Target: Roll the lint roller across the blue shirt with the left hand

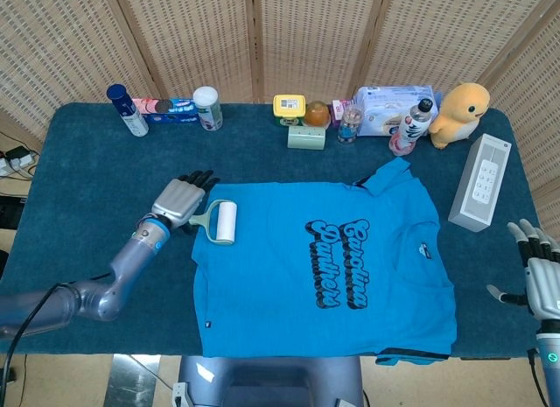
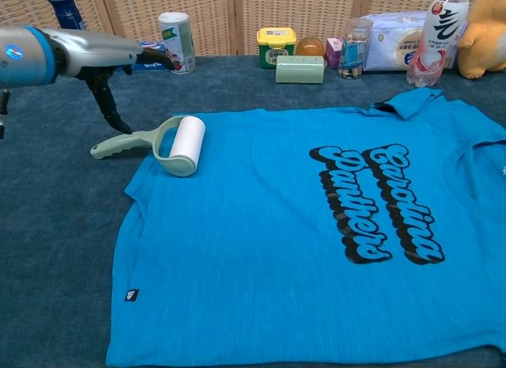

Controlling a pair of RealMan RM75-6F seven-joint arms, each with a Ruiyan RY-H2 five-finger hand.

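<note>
The blue shirt [image 1: 262,284] [image 2: 253,225] lies flat on the dark blue table, printed side up. The lint roller [image 1: 220,221] [image 2: 175,145] lies at the shirt's back left corner, its white roll on the cloth and its pale green handle [image 2: 118,146] on the table. My left hand [image 1: 181,199] [image 2: 107,67] hovers just above and behind the handle, fingers spread, holding nothing. One of its dark fingertips [image 2: 121,126] hangs close over the handle. My right hand [image 1: 540,276] sits at the table's right edge, fingers apart and empty.
Along the back edge stand a spray can [image 1: 128,110], a white canister [image 1: 207,107] [image 2: 177,41], small boxes and jars, a tissue pack [image 1: 389,106], a bottle [image 1: 415,125] and an orange plush Charmander [image 1: 462,112]. A white box [image 1: 479,181] lies right of the shirt.
</note>
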